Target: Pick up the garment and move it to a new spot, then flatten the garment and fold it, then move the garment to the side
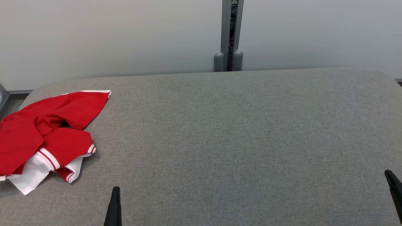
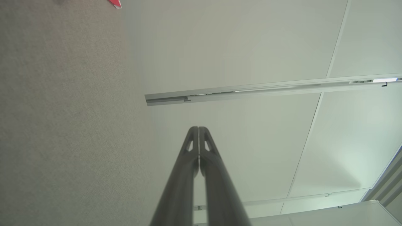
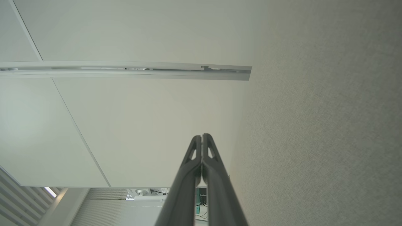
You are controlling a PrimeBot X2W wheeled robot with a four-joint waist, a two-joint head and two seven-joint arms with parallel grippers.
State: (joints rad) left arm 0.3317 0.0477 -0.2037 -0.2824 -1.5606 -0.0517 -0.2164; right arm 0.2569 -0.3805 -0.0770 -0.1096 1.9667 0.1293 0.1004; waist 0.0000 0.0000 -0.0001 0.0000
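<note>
Grey table [image 1: 238, 131] stretched wide | red-and-white garment [image 1: 25, 138] lay crumpled at its nine o'clock edge | left gripper [image 1: 116, 189] at seven o'clock, fingers pressed together, empty | right gripper [image 1: 388, 172] at four o'clock, likewise closed, empty

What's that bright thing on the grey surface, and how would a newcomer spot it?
Start at the wide grey fabric-covered table before the pale wall. Near its left edge lies a crumpled garment, bunched in a heap. It is bright red with white trim and thin red stripes, against plain grey all around.
</note>
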